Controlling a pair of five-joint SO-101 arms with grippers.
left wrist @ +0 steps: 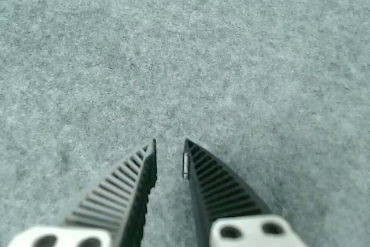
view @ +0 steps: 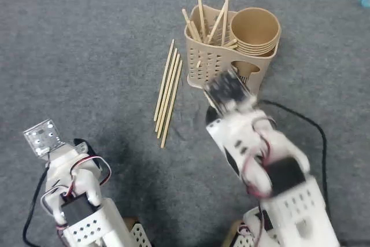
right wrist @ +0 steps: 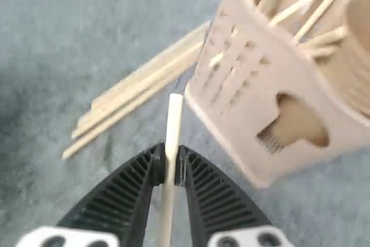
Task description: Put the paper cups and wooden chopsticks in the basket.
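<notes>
1. Lower left of the high view: left arm (view: 75, 195) low over bare grey tabletop (view: 87, 56), well apart from everything else. Left jaws slightly apart, nothing between them.
2. Left of centre: loose wooden chopsticks (view: 167, 91), about four, flat and side by side. Long axes near vertical in the frame, upper ends leaning right toward the basket.
3. Centre right: right arm (view: 254, 154) stretched up toward the basket's near wall. Right jaws clamped on one held chopstick (right wrist: 172, 125), long axis in line with the jaws, free end pointing ahead at the basket's lower corner.
4. Upper right of centre: basket (view: 214, 65) upright, with paper cups (view: 254, 27) stacked in its right compartment and standing chopsticks (view: 202, 18) leaning in its left.
5. Likely step: carrying one stick to the basket. Next move probably calls for raising it above the rim, tipping it end-down over the left compartment, then letting go.
</notes>
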